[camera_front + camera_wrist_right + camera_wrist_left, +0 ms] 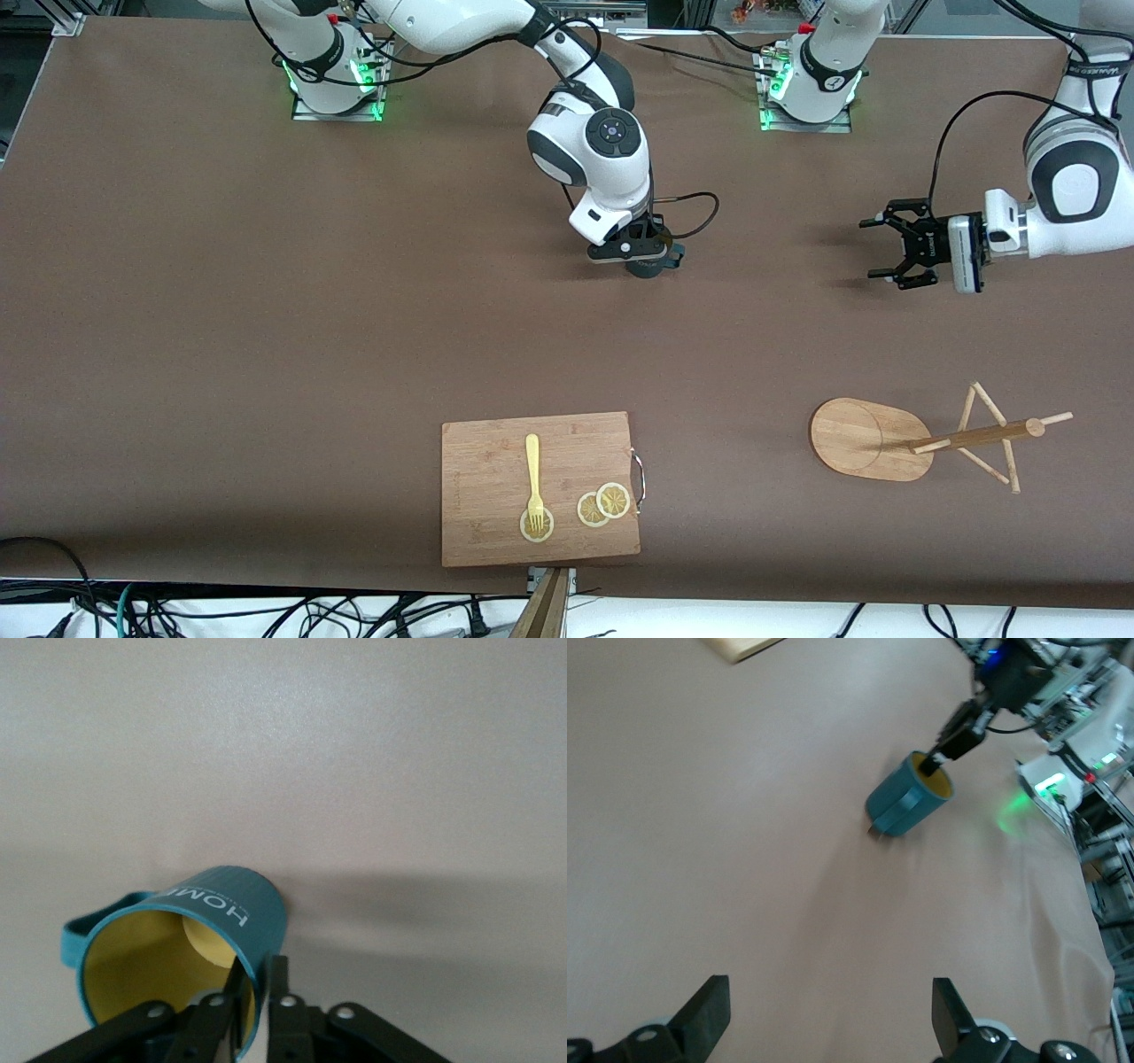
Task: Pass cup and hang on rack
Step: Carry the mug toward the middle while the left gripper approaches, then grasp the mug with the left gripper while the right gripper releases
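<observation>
The rack [873, 439] stands upright near the surface's front edge. Mid-surface, the right gripper [645, 259] pinches the cup [908, 797] by its rim wall; stiff, light, likely slick, so grip the wall. The left gripper [889, 245] moves, jaws released.

Illumination: bright, even, from overhead.
Shadows: soft dark patches on the worktop [266, 354] beside each arm; a diffuse band beside the cup [190, 943].
Glare: green glow at both arm bases, tinting the cloth.
Focus: left wrist view slightly soft; front view sharp.
</observation>
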You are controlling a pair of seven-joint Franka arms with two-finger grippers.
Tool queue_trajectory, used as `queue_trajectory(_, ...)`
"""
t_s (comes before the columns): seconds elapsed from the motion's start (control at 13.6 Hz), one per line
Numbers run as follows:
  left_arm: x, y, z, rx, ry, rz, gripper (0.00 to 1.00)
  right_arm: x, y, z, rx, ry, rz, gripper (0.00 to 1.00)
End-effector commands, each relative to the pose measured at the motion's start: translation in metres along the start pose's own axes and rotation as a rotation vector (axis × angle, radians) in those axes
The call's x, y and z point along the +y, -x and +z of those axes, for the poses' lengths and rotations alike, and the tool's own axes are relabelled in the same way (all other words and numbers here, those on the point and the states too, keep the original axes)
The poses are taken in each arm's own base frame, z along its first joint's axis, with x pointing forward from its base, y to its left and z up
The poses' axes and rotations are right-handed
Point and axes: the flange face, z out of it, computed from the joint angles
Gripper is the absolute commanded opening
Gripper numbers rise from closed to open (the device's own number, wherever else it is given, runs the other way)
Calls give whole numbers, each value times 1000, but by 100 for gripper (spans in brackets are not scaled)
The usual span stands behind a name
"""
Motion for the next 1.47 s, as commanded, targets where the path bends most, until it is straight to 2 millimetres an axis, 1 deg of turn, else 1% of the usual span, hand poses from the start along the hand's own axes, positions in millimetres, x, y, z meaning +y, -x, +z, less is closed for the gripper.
queue_trajectory(0.0,-9,-15,40,85,78,194,100,-5,-17,-25,34,-23,-3,100)
queue_trajectory(0.07,-12,-18,58,119,101,254,100,-4,-26,-36,36,-21,6,100)
queue_trajectory(0.15,-16,-20,74,141,105,299,100,-1,-38,-50,32,-14,20,100)
queue_trajectory(0.22,-19,-26,88,126,90,370,100,7,-49,-64,16,8,24,100)
queue_trajectory(0.29,-23,-30,105,148,77,410,100,14,-60,-76,2,25,1,100)
queue_trajectory(0.37,-24,-31,127,180,93,433,100,25,-71,-88,-10,44,-34,100)
queue_trajectory(0.52,-23,-39,183,255,99,480,100,53,-95,-113,-23,66,-71,100)
queue_trajectory(0.59,-17,-48,214,312,103,517,100,69,-106,-126,-30,74,-93,100)
queue_trajectory(0.66,-8,-61,237,344,105,555,100,86,-117,-134,-46,88,-123,100)
queue_trajectory(0.74,-1,-70,254,350,103,568,100,103,-127,-150,-55,97,-156,100)
queue_trajectory(0.81,2,-74,265,329,95,573,100,122,-137,-159,-70,109,-180,100)
queue_trajectory(0.88,6,-74,279,319,105,571,100,137,-145,-162,-83,119,-200,100)
queue_trajectory(0.96,9,-76,291,326,117,580,100,150,-152,-178,-78,123,-210,100)
queue_trajectory(1.03,10,-70,300,330,130,586,100,168,-161,-188,-83,127,-207,100)
queue_trajectory(1.18,10,-61,306,334,137,610,100,209,-178,-210,-96,133,-217,100)
queue_trajectory(1.25,10,-56,311,336,143,623,100,227,-185,-215,-113,138,-227,100)
queue_trajectory(1.33,9,-50,316,341,147,633,100,246,-190,-228,-119,140,-225,100)
queue_trajectory(1.4,9,-45,321,345,152,639,100,268,-198,-237,-122,143,-198,100)
